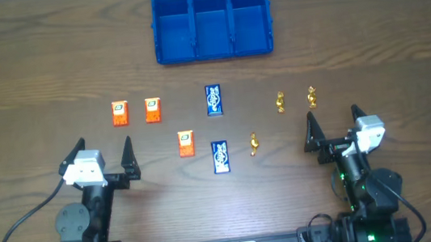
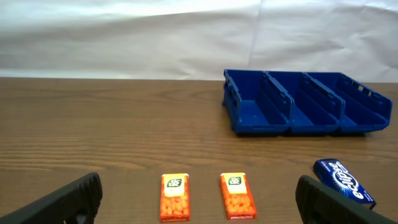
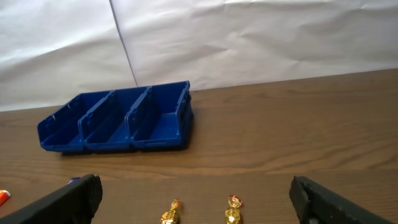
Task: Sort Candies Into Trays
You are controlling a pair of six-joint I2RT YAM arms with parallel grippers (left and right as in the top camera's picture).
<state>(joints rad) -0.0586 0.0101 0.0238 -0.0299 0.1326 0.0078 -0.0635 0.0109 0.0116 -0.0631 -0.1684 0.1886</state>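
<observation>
My left claw (image 1: 104,147) and right claw (image 1: 333,117) hang spread and empty. Orange candy boxes (image 1: 120,113), blue packets (image 1: 213,100) and gold-wrapped sweets (image 1: 280,101) lie near me, short of the far blue plastic three-bin tray (image 1: 216,53). Likely risk: tiny sweets squirting from my pinch.

Bright, even light casts faint soft shadows on the table (image 1: 23,78).

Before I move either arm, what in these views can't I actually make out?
Right wrist view: both gold candies are cut off by the bottom edge. An orange item is just a sliver at the side edge, too little to identify.
Left wrist view: the blue pack sits partly behind a finger of the left gripper.
Top view: the candy wrappers are too small for detail.
</observation>
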